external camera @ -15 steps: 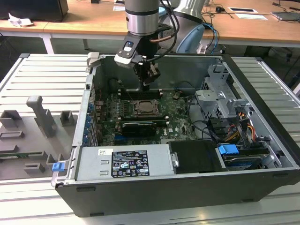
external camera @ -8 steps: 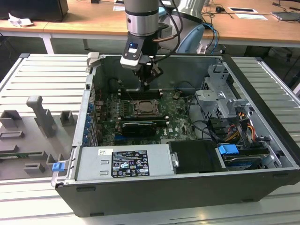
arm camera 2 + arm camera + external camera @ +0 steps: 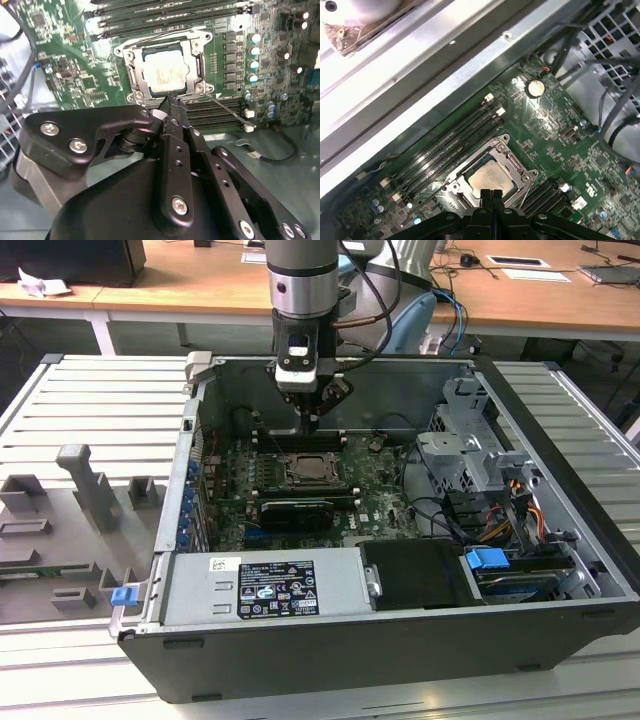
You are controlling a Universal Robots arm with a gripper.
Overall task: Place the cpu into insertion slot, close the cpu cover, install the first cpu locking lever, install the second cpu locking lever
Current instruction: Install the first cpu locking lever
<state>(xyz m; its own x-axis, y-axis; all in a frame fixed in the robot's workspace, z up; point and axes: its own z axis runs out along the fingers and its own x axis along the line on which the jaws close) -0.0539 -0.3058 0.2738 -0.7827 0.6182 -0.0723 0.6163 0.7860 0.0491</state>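
Note:
The cpu (image 3: pixel 165 72) lies flat in the insertion slot (image 3: pixel 131 89) on the green board, its pale metal top showing through the cut-out of the cpu cover (image 3: pixel 198 64), which lies down over it. A thin lever rod (image 3: pixel 227 111) sticks out slantwise from one socket corner. My gripper (image 3: pixel 172 101) hangs just above the socket's edge, fingers shut together with nothing between them. In the first wrist view the fingertips (image 3: pixel 490 196) overlap the cpu (image 3: pixel 490 176) rim. In the exterior view the gripper (image 3: pixel 312 418) stands over the slot (image 3: pixel 304 472) inside the open computer case.
Long black memory slots (image 3: pixel 445 150) flank the socket. A coin battery (image 3: pixel 536 87) sits on the board. The case wall (image 3: pixel 250 380), drive cage (image 3: pixel 470 445), cables (image 3: pixel 500 520) and power supply (image 3: pixel 270 585) hem the board in. Grey fixtures (image 3: pixel 90 490) stand on the table at the exterior view's left.

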